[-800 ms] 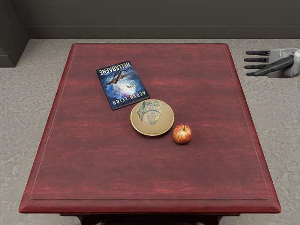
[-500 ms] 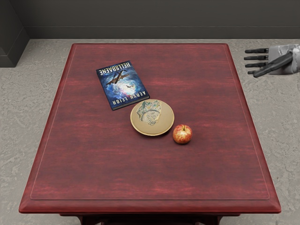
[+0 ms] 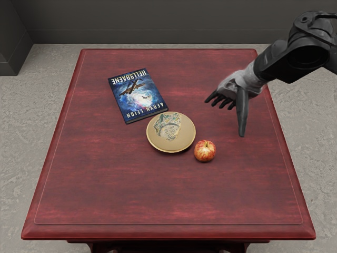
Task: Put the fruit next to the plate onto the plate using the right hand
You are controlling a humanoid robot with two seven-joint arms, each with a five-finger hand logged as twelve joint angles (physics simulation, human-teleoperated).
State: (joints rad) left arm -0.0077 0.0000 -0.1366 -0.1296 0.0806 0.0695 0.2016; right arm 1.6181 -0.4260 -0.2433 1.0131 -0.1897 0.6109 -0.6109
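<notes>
We find the fingers [image 3: 212,98] of the right hand [image 3: 235,88] spread wide and loose, gripping nothing: the short dark ones fan toward the left edge of the surface [image 3: 158,184], and the longest digit points toward its near edge. The hand is over the right half of the surface, closer to the far right corner than to the near one, and we cannot tell whether any fingertip touches the wood. Behind the pale wrist a thick dark forearm [image 3: 295,51] comes in from the upper right, crossing the right edge of the surface. The apple [image 3: 205,151], red with a yellowish patch and its short stem up, rests on the surface near the middle, a little toward the right edge. It lies apart from the hand, closer to the near edge, with bare wood between them. Just beside the apple, to its left and slightly farther back, sits the plate [image 3: 158,143], a round tan dish with a grey-green pattern at its centre. We see the fruit next to the rim, not on the plate. Beyond the plate, toward the far left corner, a blue book [image 3: 138,95] lies flat and askew, one corner close to the rim. We cannot tell whether they touch. Around the dark red surface we see a grey speckled floor [image 3: 316,158].
</notes>
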